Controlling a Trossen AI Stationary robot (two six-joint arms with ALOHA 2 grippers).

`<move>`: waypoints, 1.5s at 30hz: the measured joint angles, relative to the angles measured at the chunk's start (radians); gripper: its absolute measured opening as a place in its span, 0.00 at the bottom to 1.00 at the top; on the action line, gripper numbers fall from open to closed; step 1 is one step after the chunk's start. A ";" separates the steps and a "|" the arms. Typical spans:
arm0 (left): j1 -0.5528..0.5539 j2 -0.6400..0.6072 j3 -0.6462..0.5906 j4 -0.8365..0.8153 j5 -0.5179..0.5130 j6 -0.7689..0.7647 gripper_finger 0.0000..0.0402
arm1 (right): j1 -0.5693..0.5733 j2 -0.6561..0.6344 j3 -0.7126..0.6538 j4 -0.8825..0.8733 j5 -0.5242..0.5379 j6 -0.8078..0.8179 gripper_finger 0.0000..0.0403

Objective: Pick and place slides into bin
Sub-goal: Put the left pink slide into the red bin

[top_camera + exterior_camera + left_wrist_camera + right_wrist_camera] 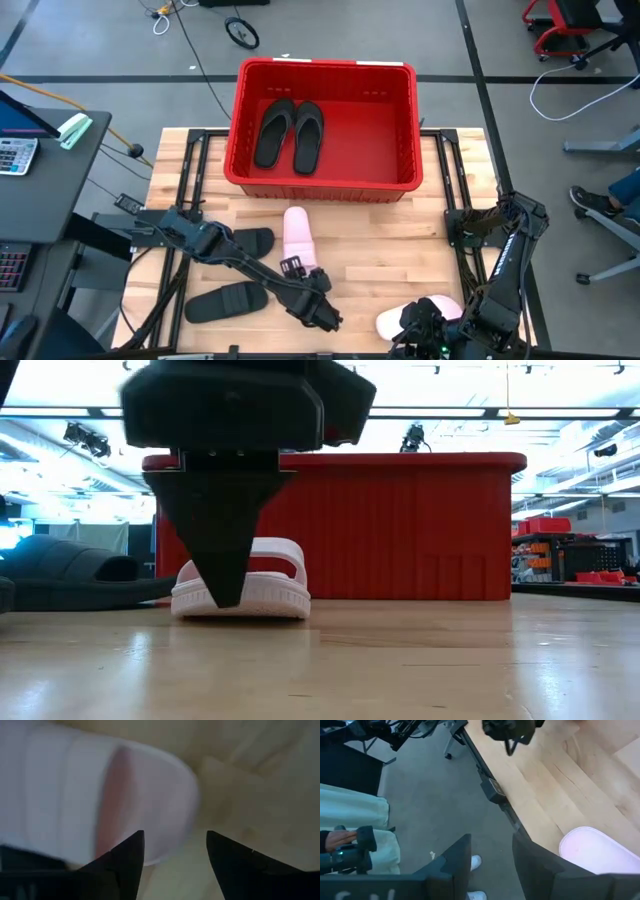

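Note:
The red bin (pixel 325 66) stands at the table's far middle and holds two black flip-flops (pixel 290 135). One white slide with a pink footbed (pixel 297 238) lies sole down in front of the bin and also shows in the low view (pixel 265 588). Two black slides (pixel 245 242) (pixel 225 302) lie on the table to its left. My left gripper (pixel 322 318) points down, open and empty, near the front middle. In its wrist view (pixel 175 865) a white slide (pixel 100 795) lies past the fingers. A second white slide (pixel 390 322) lies at the front right, partly under my open right gripper (pixel 418 322). My right gripper stands over the second white slide at the table's near edge. In its wrist view the slide's rounded end (pixel 590 850) shows beside one finger (pixel 540 865), and nothing lies between the two fingers. I cannot tell whether that finger touches the slide.
The bin's near wall (pixel 400 530) rises behind the slides. Dark frame rails run along the table's left and right sides (pixel 455 215). Past the near edge a person's legs and a hand with a device (pixel 350 840) show. A desk with a calculator (pixel 15 155) stands at the left.

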 joint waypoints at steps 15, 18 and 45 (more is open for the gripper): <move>0.040 0.006 0.003 -0.009 0.043 -0.058 0.22 | -0.009 0.000 0.000 0.010 0.000 0.004 0.37; 0.035 0.005 0.039 -0.015 0.150 -0.055 0.05 | -0.009 0.000 0.000 0.024 0.000 0.017 0.37; 0.100 -0.451 0.317 0.294 -0.245 0.097 0.03 | 0.004 -0.010 0.038 0.377 0.128 -0.487 0.32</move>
